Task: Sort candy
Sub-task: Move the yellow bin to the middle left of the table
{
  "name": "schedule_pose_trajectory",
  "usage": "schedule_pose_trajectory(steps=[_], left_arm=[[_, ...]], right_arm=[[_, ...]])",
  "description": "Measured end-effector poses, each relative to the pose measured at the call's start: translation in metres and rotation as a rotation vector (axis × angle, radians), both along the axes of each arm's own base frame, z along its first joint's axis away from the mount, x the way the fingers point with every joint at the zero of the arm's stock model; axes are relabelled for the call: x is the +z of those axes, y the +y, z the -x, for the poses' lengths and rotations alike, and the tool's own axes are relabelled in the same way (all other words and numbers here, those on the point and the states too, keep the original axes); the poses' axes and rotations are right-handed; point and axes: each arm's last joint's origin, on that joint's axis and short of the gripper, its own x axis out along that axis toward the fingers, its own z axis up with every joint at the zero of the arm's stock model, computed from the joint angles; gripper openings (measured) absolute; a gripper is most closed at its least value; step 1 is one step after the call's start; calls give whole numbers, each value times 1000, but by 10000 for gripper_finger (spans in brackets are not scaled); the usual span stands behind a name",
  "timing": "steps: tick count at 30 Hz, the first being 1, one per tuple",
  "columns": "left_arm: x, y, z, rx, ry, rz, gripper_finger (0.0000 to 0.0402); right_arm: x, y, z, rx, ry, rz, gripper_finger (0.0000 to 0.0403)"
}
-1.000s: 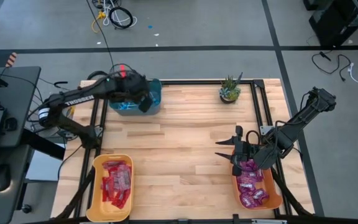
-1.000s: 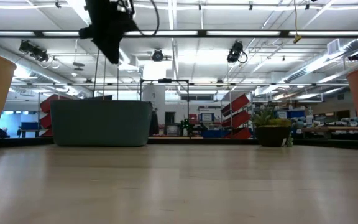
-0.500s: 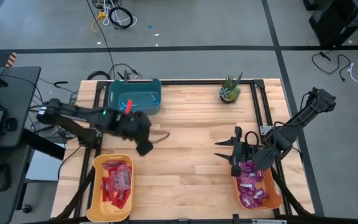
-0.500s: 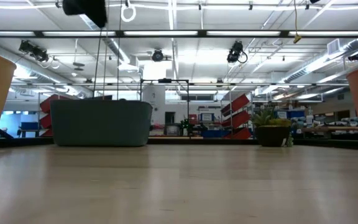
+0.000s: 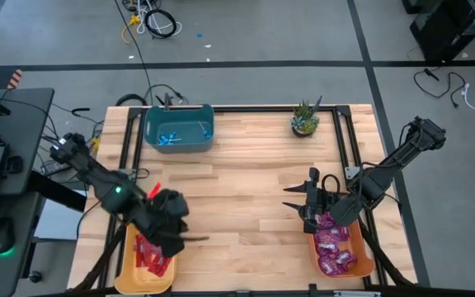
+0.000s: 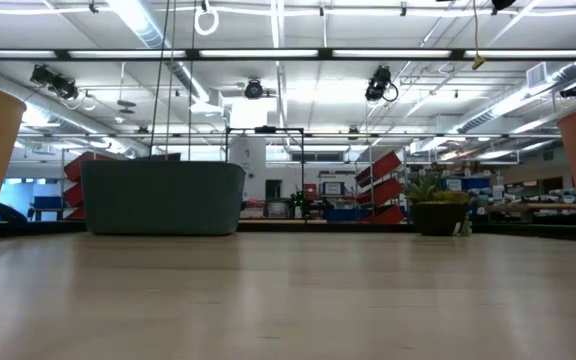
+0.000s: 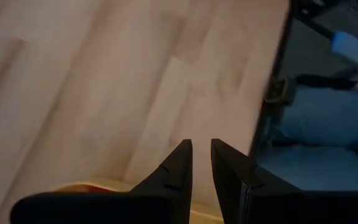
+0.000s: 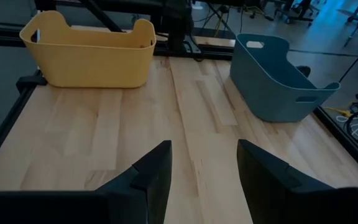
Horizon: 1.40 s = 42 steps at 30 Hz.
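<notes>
High view: the left gripper [image 5: 174,235] hangs over the yellow bin [image 5: 129,266] at the table's near left corner, above the red packets [image 5: 148,256] lying in that bin. In the left wrist view its fingers [image 7: 180,167] stand close together with a thin gap between them, and nothing shows held there; the yellow rim sits just under them. The right gripper [image 5: 300,198] waits over bare wood just beside the orange bin [image 5: 368,262] at the near right corner, which holds the purple packets [image 5: 333,241]. In the right wrist view its fingers [image 8: 155,167] are partly open with nothing between them, facing the yellow and teal bins across the table [image 5: 246,177]. The blue lollipops [image 5: 168,139] lie in the teal bin [image 5: 205,132] at the far left. A plant [image 5: 305,119] stands at the far edge. The low view shows no gripper.
</notes>
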Motion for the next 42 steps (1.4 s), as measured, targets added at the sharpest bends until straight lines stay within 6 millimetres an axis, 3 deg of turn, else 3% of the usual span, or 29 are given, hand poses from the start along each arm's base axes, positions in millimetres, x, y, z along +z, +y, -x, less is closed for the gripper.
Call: schedule_pose_trajectory(steps=[8,15,28,33,42], left_arm=[[-15,-37,13,-44,90,54,62],[-34,-50,22,36,244,24,62],[-52,-41,33,166,460,-189,29],[-57,-38,35,182,482,-215,6],[-81,-32,40,201,540,-290,2]], right_arm=[[0,0,0,0,0,0,168],[0,0,0,1,0,-1,168],[0,0,0,2,-2,-2,168],[0,0,0,2,-2,-1,168],[0,0,0,2,-2,-1,168]])
